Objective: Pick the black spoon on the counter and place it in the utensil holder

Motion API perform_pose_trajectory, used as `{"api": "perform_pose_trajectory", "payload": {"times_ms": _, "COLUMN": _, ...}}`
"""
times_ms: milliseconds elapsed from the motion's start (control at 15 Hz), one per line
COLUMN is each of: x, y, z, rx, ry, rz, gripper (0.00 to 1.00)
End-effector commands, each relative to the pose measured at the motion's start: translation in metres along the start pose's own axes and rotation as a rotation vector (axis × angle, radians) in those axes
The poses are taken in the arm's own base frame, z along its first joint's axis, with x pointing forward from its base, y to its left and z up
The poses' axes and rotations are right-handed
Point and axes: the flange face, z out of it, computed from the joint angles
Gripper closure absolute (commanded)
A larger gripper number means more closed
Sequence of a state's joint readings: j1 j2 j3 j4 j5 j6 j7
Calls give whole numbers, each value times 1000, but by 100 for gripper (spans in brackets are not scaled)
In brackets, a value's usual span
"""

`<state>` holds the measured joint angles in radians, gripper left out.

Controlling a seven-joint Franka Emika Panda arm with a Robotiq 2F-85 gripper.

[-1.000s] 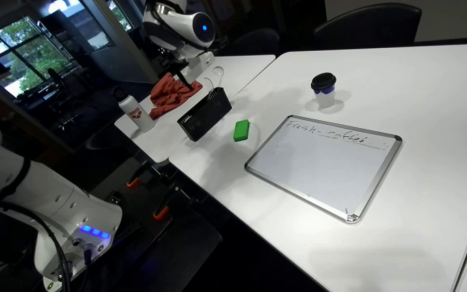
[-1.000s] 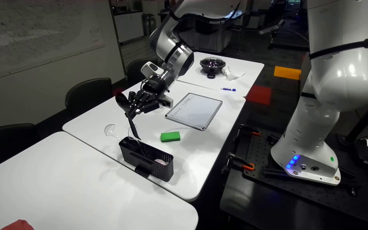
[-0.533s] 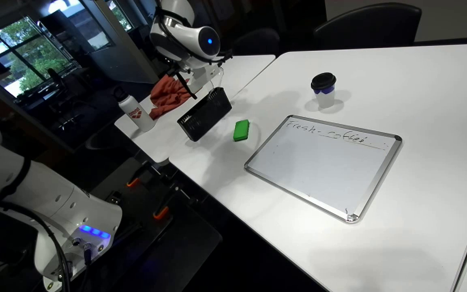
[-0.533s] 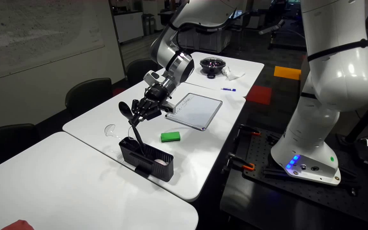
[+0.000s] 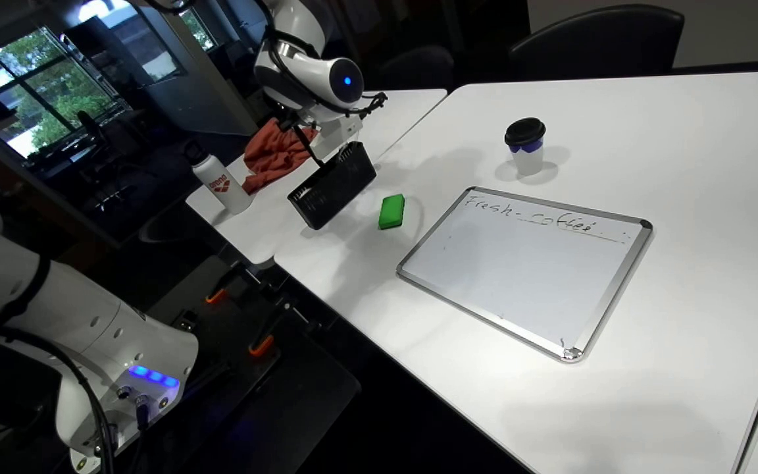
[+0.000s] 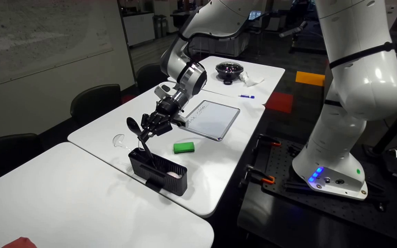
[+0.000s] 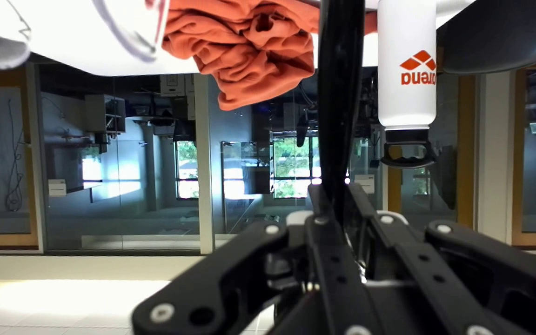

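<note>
My gripper [image 6: 144,137] is shut on the black spoon [image 6: 133,125], pinching it below the bowl. The bowl points up, and the tilted handle [image 6: 149,151] points down into the utensil holder, an open black ribbed box [image 6: 159,172]. The handle's lower end is hidden inside. The box stands on the white counter [image 6: 81,196] with clear utensils [image 6: 118,140] in it. In an exterior view the handle [image 5: 306,145] meets the box [image 5: 336,187]. The upside-down wrist view shows the handle [image 7: 341,93] between the fingertips [image 7: 315,191]; the box is out of view there.
A green block [image 6: 183,147] and a framed whiteboard [image 6: 214,119] lie near the box. A white bottle [image 5: 221,184] and a red-orange cloth [image 5: 277,155] are beyond it. A lidded cup [image 5: 527,146] stands behind the whiteboard. A black pot [image 6: 229,70] stands farther away.
My gripper has moved down with the spoon. The handle's tip has gone from the box's top opening to inside it. The box and other objects have not moved.
</note>
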<state>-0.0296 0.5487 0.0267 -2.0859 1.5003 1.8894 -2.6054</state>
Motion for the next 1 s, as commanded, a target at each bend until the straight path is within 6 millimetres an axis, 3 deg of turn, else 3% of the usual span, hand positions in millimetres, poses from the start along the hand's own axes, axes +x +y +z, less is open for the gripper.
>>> {"api": "perform_pose_trajectory", "payload": {"times_ms": 0, "x": -8, "y": 9, "z": 6, "rx": -23, "ry": -31, "rz": 0, "gripper": 96}}
{"api": "perform_pose_trajectory", "payload": {"times_ms": 467, "x": -33, "y": 13, "z": 16, "rx": -20, "ry": -61, "rz": 22, "gripper": 96}}
{"api": "perform_pose_trajectory", "payload": {"times_ms": 933, "x": -58, "y": 4, "z": 23, "rx": -26, "ry": -137, "rz": 55, "gripper": 96}}
